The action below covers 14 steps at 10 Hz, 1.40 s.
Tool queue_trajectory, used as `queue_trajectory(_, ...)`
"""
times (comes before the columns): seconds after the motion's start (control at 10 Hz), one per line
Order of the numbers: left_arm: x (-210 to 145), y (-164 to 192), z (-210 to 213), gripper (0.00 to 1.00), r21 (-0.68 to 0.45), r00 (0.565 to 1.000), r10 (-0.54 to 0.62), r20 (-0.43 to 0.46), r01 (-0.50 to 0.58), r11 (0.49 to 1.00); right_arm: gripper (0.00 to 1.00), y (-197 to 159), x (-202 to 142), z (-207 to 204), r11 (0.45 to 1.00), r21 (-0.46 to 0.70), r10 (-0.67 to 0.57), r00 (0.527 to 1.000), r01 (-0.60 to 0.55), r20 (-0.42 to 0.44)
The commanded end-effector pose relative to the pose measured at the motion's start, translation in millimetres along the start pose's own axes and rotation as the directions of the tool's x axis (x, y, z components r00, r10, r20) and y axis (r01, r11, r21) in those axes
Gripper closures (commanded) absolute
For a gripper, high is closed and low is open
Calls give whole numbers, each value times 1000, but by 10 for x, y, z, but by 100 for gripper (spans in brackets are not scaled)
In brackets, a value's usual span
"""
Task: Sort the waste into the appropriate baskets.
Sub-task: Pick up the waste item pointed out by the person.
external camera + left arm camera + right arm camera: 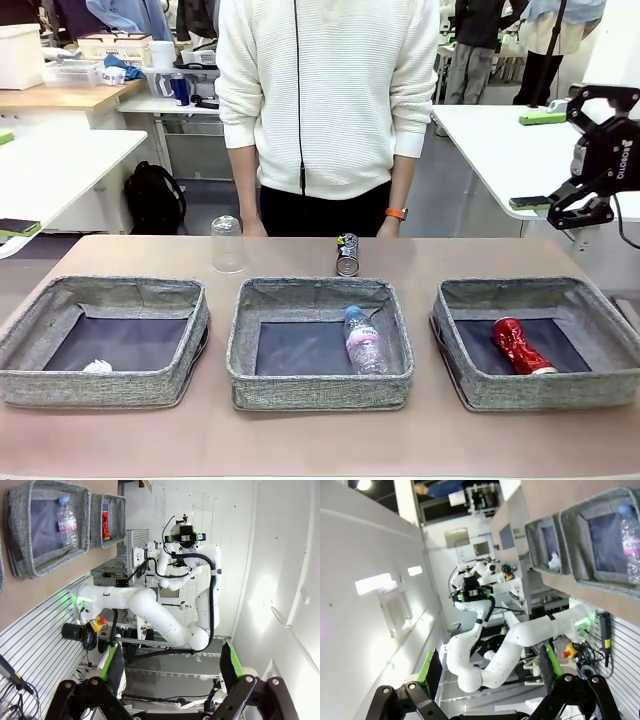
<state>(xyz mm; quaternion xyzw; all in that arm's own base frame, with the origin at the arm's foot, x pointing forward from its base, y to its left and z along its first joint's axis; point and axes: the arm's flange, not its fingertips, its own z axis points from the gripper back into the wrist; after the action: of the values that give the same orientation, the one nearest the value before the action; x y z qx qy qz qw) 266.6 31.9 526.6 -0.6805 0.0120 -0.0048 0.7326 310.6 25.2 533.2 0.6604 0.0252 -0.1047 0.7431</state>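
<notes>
Grey fabric baskets were part-loaded when I checked: paper ball in the left basket, bottle in the middle basket, red can in the right basket. Not yet sorted, out on the table: dark can on its side just behind the middle basket's far wall, clear cup mouth-down near it, toward the left basket. Both sat well apart from either arm.

Left gripper and right gripper were spread wide, nothing between the pads, both up off the table.

My call: can next, right arm, into the right basket with the red one. I'd come in from above, jaws straddling the can's body mid-length, clear of the basket wall and of the person at the far edge. Cup looked thin, so I'd squeeze it gently and put it in the middle basket with the bottle.
</notes>
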Motion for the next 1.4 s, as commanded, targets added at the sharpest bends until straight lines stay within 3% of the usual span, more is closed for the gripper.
queue_trajectory(0.0, 4, -18, -17, 0, -8, 1000, -19, 5, 19, 1000, 0, 34, -5, 2, 1000, 22, 8, 1000, -8, 0)
queue_trajectory(1.3, 4, -18, -17, 0, -8, 1000, -19, 5, 19, 1000, 0, 34, -5, 2, 1000, 22, 8, 1000, -8, 0)
